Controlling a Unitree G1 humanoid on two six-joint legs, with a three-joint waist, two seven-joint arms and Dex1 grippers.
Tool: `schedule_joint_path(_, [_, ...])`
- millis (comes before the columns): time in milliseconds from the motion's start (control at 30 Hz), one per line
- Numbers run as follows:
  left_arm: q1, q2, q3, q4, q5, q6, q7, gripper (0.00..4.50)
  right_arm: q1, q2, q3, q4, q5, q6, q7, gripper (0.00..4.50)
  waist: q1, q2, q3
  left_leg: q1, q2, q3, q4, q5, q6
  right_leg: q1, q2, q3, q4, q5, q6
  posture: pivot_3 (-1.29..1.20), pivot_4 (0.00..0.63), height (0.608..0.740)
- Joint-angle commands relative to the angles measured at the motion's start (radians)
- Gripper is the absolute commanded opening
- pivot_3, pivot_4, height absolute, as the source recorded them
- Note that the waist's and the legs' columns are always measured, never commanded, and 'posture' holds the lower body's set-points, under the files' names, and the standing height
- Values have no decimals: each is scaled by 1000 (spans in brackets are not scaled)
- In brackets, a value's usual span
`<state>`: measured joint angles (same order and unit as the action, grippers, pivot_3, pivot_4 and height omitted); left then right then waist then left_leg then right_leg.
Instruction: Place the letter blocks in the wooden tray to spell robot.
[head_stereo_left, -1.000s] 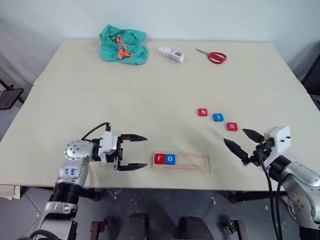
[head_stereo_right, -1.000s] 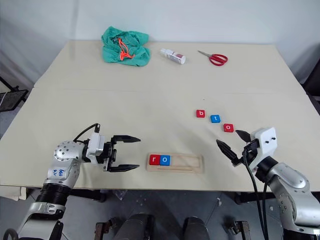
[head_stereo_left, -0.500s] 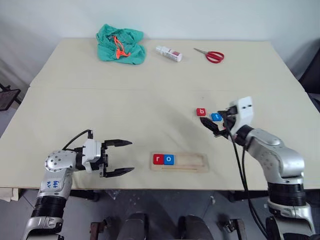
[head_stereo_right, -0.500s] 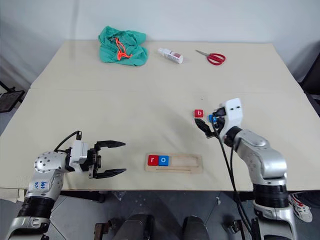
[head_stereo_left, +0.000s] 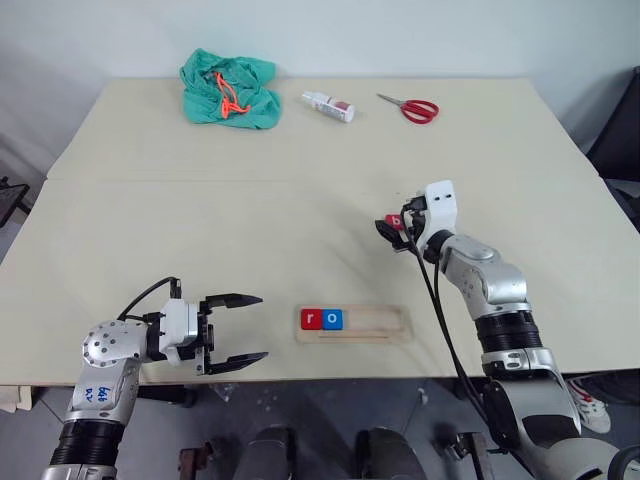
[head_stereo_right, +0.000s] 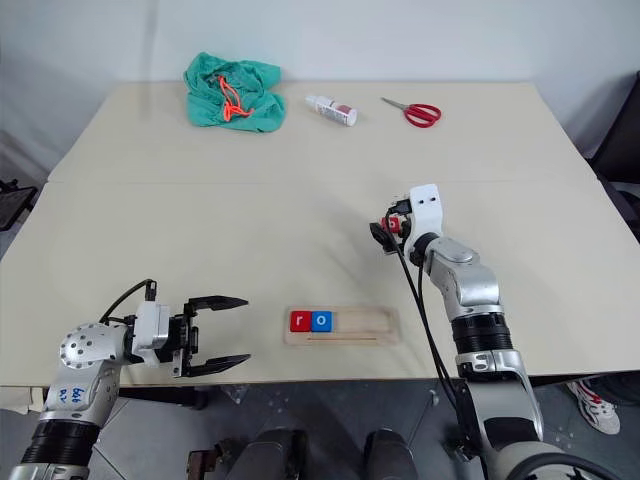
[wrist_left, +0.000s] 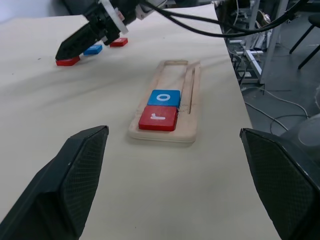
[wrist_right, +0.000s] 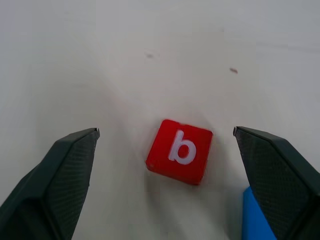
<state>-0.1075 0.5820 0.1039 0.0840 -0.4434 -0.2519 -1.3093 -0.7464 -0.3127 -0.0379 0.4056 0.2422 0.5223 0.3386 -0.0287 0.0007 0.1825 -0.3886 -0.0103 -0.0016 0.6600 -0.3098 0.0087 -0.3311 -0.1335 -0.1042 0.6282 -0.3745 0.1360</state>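
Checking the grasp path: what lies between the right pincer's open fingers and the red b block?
Nothing: in the right wrist view the red b block lies on bare table, centred between the right pincer's open fingers, untouched. A blue block's corner sits beside one finger.

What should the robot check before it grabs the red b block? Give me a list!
1. Right claw open wide enough: ok, its two fingers stand far apart.
2. Red b block lies between the fingers: ok, it sits flat on the table, untouched.
3. Blue block beside it is out of the way: cannot tell, it lies very close to one finger.
4. Wooden tray has a free spot after the r block and o block: ok.
5. Left claw is away from the tray: ok, open and off to the side.
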Motion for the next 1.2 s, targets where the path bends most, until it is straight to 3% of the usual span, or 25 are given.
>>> schedule_joint_path(33, [21, 5, 14, -51, -20, -2, 18, 4465, -33, 14, -6, 36, -31, -51, -19, 4500, -1, 0, 0, 0, 0, 0, 0, 0, 0, 0, 0, 0, 0, 0, 0, 0, 150, 740])
schedule_joint_path(300, [33, 7, 11, -71, -16, 2, 48, 4465, -41, 58, -4, 65, -56, -71, -16, 4500, -1, 0, 0, 0, 0, 1, -1, 0, 0, -1, 0, 1, 1, 0, 0, 0, 150, 740])
schedule_joint_path(933, [20, 15, 13, -60, -11, -1, 66, 4465, 49, 128, -10, -82, -83, 46, -121, 4500, -1, 0, 0, 0, 0, 2, -1, 0, 0, -3, 0, 2, 2, 0, 0, 0, 150, 740])
schedule_joint_path(1033, [15, 17, 12, -54, -7, -4, 68, 4500, 58, 141, -20, -80, -86, 33, -146, 3938, -1, 0, 0, 0, 0, 3, -1, 0, 0, -4, 0, 2, 4, 0, 0, 0, 150, 740])
schedule_joint_path(1200, [5, 20, 9, -43, -12, -5, 54, 4500, 57, 132, -21, -83, -85, 12, -138, 2217, -2, 0, 0, 0, 0, 3, -1, 0, 0, -6, 0, 3, 6, 0, 0, 0, 150, 740])
